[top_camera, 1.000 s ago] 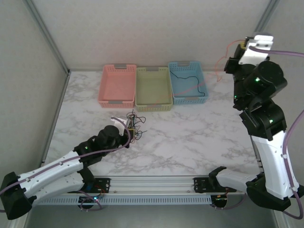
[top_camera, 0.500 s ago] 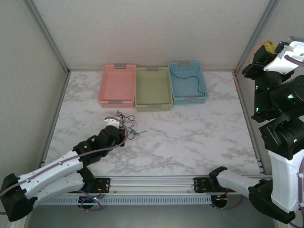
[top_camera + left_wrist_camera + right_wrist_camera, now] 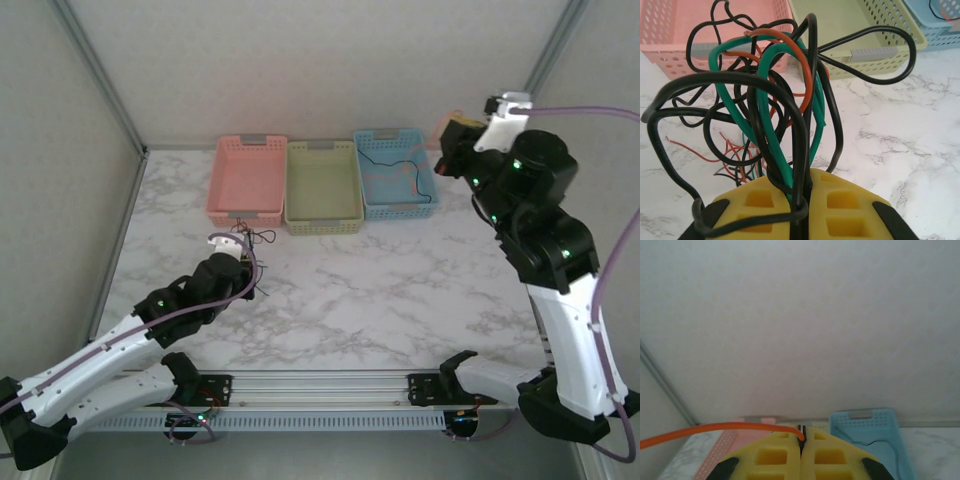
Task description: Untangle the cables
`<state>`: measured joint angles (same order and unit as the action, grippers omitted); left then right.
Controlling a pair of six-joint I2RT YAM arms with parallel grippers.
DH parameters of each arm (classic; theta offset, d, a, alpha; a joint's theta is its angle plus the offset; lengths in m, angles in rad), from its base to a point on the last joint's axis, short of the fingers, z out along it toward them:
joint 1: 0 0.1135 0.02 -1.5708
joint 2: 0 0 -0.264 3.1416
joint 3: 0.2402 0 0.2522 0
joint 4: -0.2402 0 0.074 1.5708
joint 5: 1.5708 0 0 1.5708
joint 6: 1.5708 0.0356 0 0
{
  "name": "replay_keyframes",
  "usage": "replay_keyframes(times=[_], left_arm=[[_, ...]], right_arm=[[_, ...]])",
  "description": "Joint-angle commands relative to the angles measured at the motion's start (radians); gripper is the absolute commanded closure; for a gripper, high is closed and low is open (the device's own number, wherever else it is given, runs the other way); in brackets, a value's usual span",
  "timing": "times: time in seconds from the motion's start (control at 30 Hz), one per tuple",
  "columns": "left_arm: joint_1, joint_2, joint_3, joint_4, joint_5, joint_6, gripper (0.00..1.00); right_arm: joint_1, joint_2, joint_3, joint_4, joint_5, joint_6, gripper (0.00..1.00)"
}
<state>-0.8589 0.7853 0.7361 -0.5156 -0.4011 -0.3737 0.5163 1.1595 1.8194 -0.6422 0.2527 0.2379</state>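
Heads up: your right tool (image 3: 452,133) is pinched shut on 1 red cable (image 3: 740,425) that runs left toward the blue basket (image 3: 398,211). Your left tool (image 3: 801,202) is clamped on the tangle (image 3: 765,100).

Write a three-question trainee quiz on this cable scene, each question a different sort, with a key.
1. True or false: the right gripper is shut on a single orange-red cable.
2. Multiple choice: which basket has a black cable lying in it? A pink basket, B green basket, C blue basket.
3. Short answer: which gripper is shut on the tangle of black, green and red cables?

Key: 1 true. 2 C. 3 the left gripper.
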Motion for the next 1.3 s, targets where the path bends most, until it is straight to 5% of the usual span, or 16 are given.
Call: replay_keyframes(times=[0.0, 0.2, 0.57, 1.27], left_arm=[[0.011, -0.003, 0.062, -0.08, -0.045, 0.039, 1.0], [0.011, -0.028, 0.072, -0.126, -0.026, 0.049, 1.0], [0.011, -0.027, 0.104, -0.165, 0.0, 0.053, 1.0], [0.011, -0.074, 0.129, -0.227, 0.028, 0.08, 1.0]], right_arm=[[-0.005, 0.082, -0.006, 0.085, -0.171, 0.117, 1.0], [-0.005, 0.291, 0.141, 0.165, -0.295, 0.183, 1.0], [-0.005, 0.683, 0.656, 0.004, -0.317, 0.135, 1.0], [-0.005, 0.903, 0.559, 0.096, -0.368, 0.176, 1.0]])
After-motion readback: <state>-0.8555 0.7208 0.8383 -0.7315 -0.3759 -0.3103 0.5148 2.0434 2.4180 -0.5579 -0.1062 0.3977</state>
